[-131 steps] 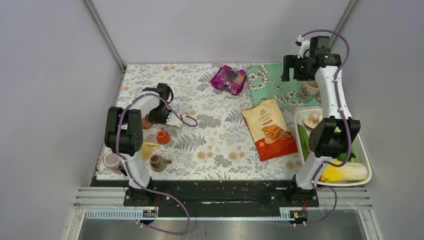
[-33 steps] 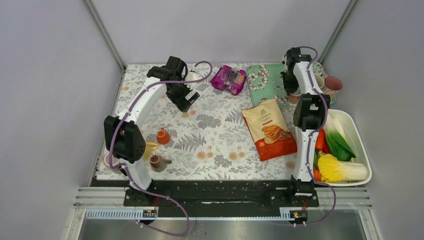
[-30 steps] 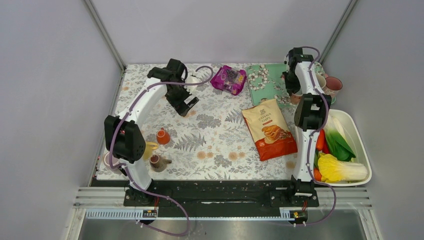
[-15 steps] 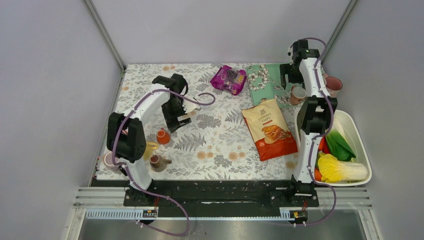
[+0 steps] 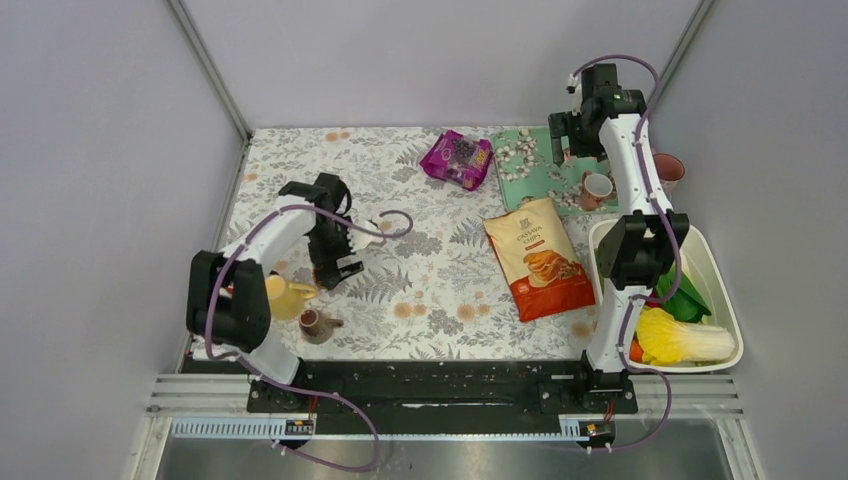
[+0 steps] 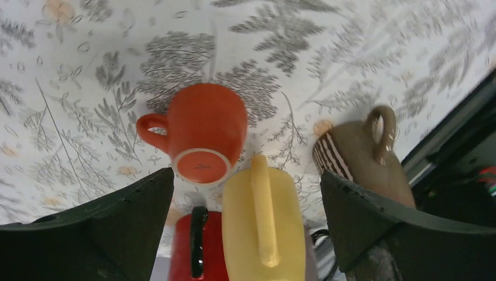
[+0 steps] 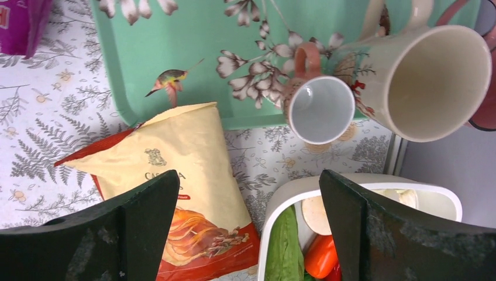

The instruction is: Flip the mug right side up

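An orange mug (image 6: 202,132) stands upside down on the floral cloth, base up, handle to the left. My left gripper (image 6: 247,181) hangs open just above it and the yellow mug (image 6: 263,225), touching neither. In the top view this gripper (image 5: 337,268) hides the orange mug. A small mug with a pink handle (image 7: 321,108) stands upright at the edge of the green tray (image 7: 193,70). My right gripper (image 7: 248,175) is open and empty, raised above the tray (image 5: 535,165) in the top view (image 5: 565,135).
Beside the orange mug are a red mug (image 6: 196,252) and a brown striped mug (image 6: 365,155). A large cream mug (image 7: 436,82) stands next to the small one. Also here: a chips bag (image 5: 538,258), a purple packet (image 5: 458,158) and a white basin of vegetables (image 5: 725,300).
My right gripper opened, let go of the small mug on the tray and rose. My left arm swung to the near-left cluster of mugs.
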Motion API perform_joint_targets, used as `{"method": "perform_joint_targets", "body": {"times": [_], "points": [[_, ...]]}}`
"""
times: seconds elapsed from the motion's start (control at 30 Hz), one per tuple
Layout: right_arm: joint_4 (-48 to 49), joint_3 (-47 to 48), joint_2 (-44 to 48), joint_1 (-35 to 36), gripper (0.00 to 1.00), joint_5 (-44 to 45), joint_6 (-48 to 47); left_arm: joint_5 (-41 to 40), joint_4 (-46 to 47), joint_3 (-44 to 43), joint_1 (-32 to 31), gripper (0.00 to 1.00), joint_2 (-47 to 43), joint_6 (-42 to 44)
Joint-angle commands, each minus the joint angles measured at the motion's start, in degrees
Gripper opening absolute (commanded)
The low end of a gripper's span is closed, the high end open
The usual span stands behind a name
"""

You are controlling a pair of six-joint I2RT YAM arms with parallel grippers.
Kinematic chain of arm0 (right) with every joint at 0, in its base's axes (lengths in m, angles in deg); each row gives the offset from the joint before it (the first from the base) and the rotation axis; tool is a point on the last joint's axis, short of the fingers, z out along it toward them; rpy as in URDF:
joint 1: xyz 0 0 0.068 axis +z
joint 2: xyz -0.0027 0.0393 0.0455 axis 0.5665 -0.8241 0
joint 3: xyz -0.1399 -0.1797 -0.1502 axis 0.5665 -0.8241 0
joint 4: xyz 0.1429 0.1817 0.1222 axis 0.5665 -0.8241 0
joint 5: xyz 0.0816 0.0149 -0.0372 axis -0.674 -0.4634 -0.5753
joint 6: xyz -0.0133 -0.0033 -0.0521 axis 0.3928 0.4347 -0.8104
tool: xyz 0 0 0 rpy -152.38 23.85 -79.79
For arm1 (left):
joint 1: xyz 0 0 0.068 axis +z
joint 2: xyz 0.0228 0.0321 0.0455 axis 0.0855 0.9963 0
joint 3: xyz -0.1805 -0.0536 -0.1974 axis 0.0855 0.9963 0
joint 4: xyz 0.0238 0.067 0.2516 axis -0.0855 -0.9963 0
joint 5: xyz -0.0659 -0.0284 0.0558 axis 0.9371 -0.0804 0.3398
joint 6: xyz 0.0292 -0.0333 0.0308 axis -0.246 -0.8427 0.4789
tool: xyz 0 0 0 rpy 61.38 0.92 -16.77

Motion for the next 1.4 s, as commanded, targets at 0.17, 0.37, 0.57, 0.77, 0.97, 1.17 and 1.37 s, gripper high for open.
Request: {"method": "perform_joint_targets", "body": {"times": [0.17, 0.37, 0.57, 0.77, 0.97, 1.17, 1.37], "points": [[0.0, -2.3, 1.3, 3.1, 0.99, -2.1, -0.4, 4.5, 4.3, 5.8, 0.8, 0.99, -4.2, 35.7], [2.5, -8.6, 4.3, 3.2, 0.99, -1.3, -1.1, 1.1, 5.4, 5.0, 1.3, 0.99, 0.7, 37.5], [2.7, -9.2, 4.7, 3.3, 0.99, -2.5, -1.1, -2.8, 9.1, 5.2, 1.4, 0.84, 3.7, 36.3], [2.7, -9.5, 5.0, 3.4, 1.00, -3.2, -1.4, -4.7, 12.1, 2.4, 1.9, 0.57, 7.5, 32.5], [2.8, -9.9, 5.4, 3.5, 0.99, -3.7, -1.3, -5.8, 12.1, -1.3, 1.9, 0.24, 11.3, 27.1], [2.6, -10.5, 6.8, 4.3, 0.99, -4.7, -0.4, -4.7, 16.0, -2.3, 1.9, 0.00, 11.7, 21.3], [5.8, -16.2, 10.9, 5.3, 0.99, -6.2, 1.6, 2.7, 16.0, -8.6, 1.7, 0.00, 14.2, 6.5]]}}
